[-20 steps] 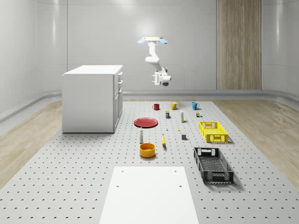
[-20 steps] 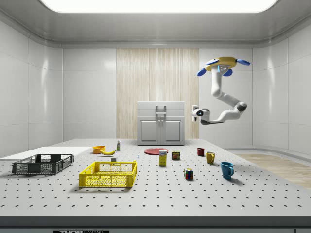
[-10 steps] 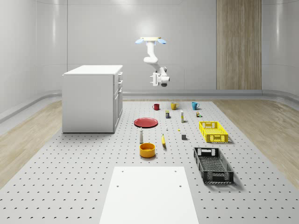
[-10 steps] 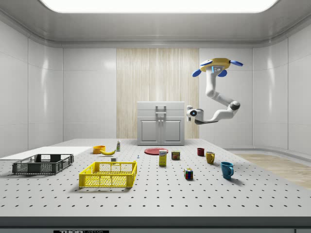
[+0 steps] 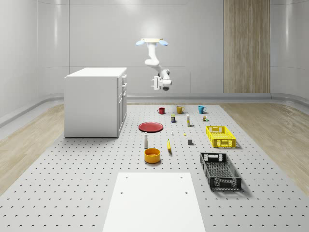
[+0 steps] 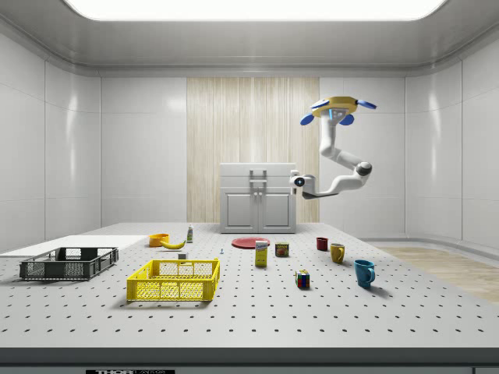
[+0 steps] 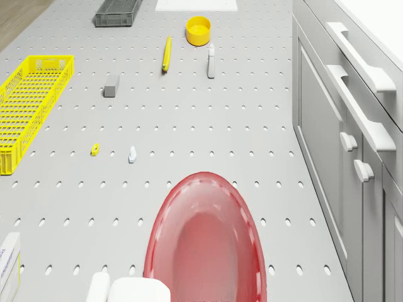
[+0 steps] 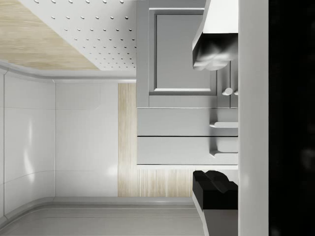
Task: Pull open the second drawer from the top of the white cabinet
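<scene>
While the drone (image 6: 337, 107) hovers off the boxy white cabinet (image 5: 95, 101), its wide-spread end effector (image 6: 297, 181) should level with the second drawer's bar handle (image 7: 362, 116) before closing.

Drone (image 5: 154, 42) airborne, arm bent, pincer (image 6: 297, 181) open.

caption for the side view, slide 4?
Drone hovering beside the white cabinet, gripper level with its closed drawers, short of the handles.

No readable text, labels, brands or numbers on anything here except "THORLABS" on the table's front edge
</scene>
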`<state>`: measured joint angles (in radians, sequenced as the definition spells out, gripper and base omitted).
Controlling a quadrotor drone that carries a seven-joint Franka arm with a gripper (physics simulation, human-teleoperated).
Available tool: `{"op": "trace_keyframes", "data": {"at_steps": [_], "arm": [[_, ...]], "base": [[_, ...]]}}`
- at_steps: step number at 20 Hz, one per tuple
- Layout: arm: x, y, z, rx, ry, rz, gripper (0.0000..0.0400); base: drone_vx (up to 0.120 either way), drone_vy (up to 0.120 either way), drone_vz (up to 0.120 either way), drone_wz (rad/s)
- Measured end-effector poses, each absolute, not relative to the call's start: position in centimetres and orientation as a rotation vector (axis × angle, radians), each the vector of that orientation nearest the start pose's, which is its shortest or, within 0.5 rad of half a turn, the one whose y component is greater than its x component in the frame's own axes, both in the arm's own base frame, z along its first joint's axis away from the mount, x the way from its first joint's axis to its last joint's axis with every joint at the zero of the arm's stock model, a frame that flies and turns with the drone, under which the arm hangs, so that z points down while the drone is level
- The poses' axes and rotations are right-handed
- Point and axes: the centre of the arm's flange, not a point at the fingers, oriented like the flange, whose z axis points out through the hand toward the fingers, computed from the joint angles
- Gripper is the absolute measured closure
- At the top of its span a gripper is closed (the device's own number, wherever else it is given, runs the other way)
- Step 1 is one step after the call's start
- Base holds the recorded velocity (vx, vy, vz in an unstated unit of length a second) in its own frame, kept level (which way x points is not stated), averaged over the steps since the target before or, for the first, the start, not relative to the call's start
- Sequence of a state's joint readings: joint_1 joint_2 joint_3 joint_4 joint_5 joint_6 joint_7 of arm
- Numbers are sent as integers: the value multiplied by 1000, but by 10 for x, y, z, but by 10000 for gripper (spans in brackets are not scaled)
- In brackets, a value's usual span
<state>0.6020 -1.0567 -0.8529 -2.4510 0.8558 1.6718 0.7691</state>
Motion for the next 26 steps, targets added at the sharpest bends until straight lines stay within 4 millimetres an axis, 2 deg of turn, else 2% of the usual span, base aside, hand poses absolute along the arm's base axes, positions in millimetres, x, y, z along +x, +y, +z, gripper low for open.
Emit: {"op": "trace_keyframes", "data": {"at_steps": [9,14,26], "arm": [[307,-100,591,-1484,612,613,100],[307,-100,591,-1484,613,613,100],[307,-100,591,-1484,613,613,100]], "base": [[120,0,0,0],[120,-112,0,0],[120,0,0,0]]}}
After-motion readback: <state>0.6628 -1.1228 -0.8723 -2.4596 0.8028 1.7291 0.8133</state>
